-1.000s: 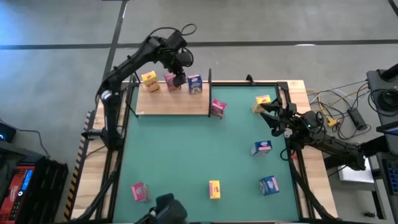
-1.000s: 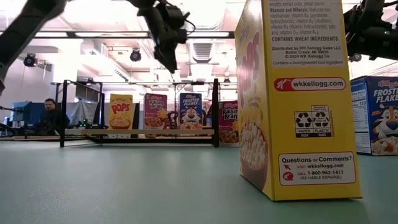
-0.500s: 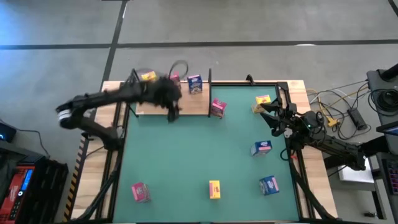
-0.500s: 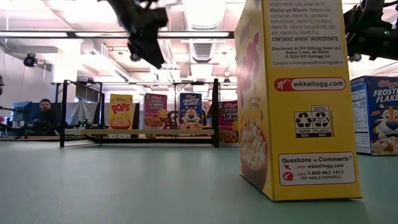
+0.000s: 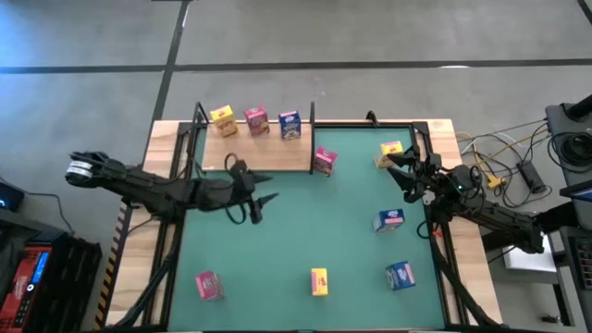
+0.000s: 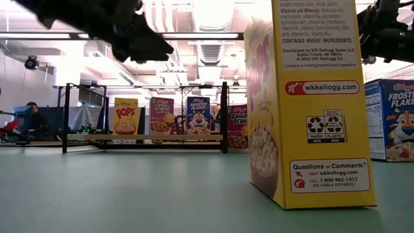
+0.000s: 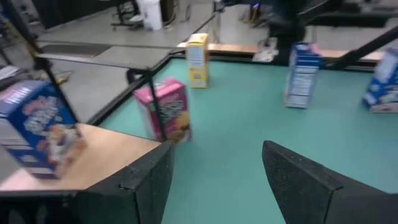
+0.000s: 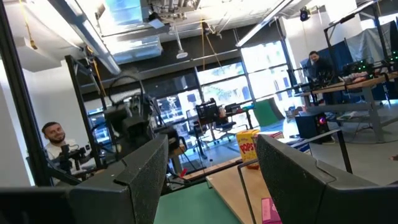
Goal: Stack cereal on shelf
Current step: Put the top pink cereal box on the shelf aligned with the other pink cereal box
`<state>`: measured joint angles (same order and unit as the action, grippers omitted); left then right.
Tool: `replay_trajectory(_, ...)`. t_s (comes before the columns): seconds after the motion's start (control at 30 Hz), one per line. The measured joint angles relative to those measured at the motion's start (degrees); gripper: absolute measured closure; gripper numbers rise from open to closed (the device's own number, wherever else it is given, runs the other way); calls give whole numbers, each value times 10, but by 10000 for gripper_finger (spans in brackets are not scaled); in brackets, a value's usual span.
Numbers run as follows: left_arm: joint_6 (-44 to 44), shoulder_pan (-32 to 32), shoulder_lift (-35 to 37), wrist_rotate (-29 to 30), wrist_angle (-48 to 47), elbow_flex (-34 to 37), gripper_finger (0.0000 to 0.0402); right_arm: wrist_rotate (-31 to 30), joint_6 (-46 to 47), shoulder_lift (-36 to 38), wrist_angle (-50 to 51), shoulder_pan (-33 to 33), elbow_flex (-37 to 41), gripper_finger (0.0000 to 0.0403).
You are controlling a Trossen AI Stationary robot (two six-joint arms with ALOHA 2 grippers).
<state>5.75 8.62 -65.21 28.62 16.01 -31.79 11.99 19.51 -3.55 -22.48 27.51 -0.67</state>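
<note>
The left tool (image 5: 258, 204) hangs over the green tabletop (image 5: 305, 236) just in front of the shelf (image 5: 254, 153), its jaws parted and empty. Three boxes already stand in a row on the shelf: yellow (image 5: 222, 120), pink (image 5: 256, 120) and blue (image 5: 289, 124). The nearest loose one is the pink box (image 5: 324, 161), upright on the tabletop just beside the shelf's right-hand post — it lies to the right of the left tool and a little farther from the camera-side edge. In the left wrist view it shows ahead to the left, beyond the left finger's tip, standing tall with its long axis vertical, the post in front of it.

The right tool (image 5: 404, 175) waits near the table's right edge, jaws parted and empty, close to a yellow box (image 5: 389, 152) and another blue one (image 5: 389, 220). So the left arm looks the better placed for the pink box, the right for those two.

Three more boxes sit along the near edge — pink (image 5: 207, 285), yellow (image 5: 318, 281), blue (image 5: 400, 275).

Readable in the low view: "POPS" on the yellow boxes, "Raisin Bran" on pink, "Frosted Flakes" on blue. The close yellow box (image 6: 310, 103) reads "wkkellogg.com", "Questions or Comments?", "Contains wheat ingredients", "Paper box / plastic bag".
</note>
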Motion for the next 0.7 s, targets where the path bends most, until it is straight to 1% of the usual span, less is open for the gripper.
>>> replay_trajectory(0.1, 2, 16, -3, 0, 60, 43, 174, 0, 0, 0, 0, 0, 0, 167)
replay_trajectory(0.2, -13, 26, -15, -1, 146, 81, 174, 0, 0, 0, 0, 0, 0, 167)
replay_trajectory(0.3, -26, 32, -36, -18, 239, 112, 174, 0, 0, 0, 0, 0, 0, 167)
replay_trajectory(0.43, -60, 34, -80, -59, 351, 141, 174, 0, 0, 0, 0, 0, 0, 167)
replay_trajectory(0.5, -78, 34, -106, -68, 406, 149, 174, 0, 0, 0, 0, 0, 0, 167)
replay_trajectory(0.6, -82, 23, -132, -69, 481, 160, 174, 0, 0, 0, 0, 0, 0, 167)
replay_trajectory(0.7, -78, 10, -142, -86, 526, 173, 174, 0, 2, 0, 7, 0, 0, 167)
